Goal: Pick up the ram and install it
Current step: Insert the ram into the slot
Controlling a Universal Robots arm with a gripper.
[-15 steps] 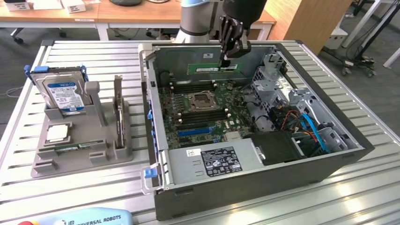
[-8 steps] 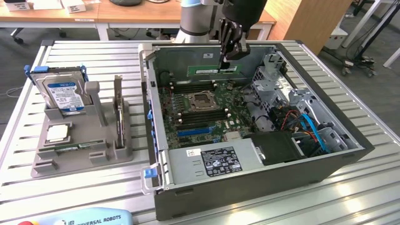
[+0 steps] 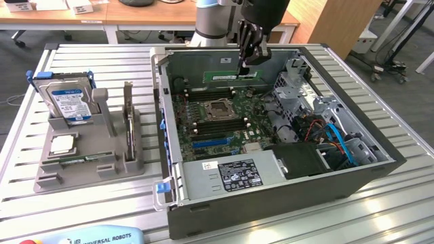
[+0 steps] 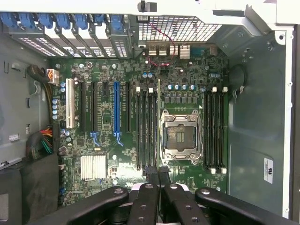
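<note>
**Ram held over the open computer case**

The biggest thing is the silver slatted metal table [image 3: 88, 213]. On it stands the dark grey open computer case [image 3: 271, 203], which I use as the landmark. Inside the case lies the green motherboard [image 3: 203, 127]. Outside the case, at the exterior view's left, sits a grey plastic holder [image 3: 88, 173]. It carries a silver hard drive with a blue label [image 3: 68, 101] and a small square silver processor chip [image 3: 61, 144].

The black two-finger gripper [image 3: 242, 68] hangs over the back part of the case, above the motherboard. Its fingers are closed, and they pinch the ram [image 3: 230, 75], a slim long green circuit-board stick. The ram is level, in front of the back wall of the case and apart from the board below. The grip seems to be near the middle of its upper long edge. In the wrist view the closed fingertips are over the long black memory slots [image 4: 146, 126] beside the square metal processor socket [image 4: 180, 136].

By my judgement the ram is very light, stiff and thin, but fragile. It can slip or tilt in a narrow pinch. The middle of the upper edge is the good place to hold, away from the contact edge and the chips.
</note>
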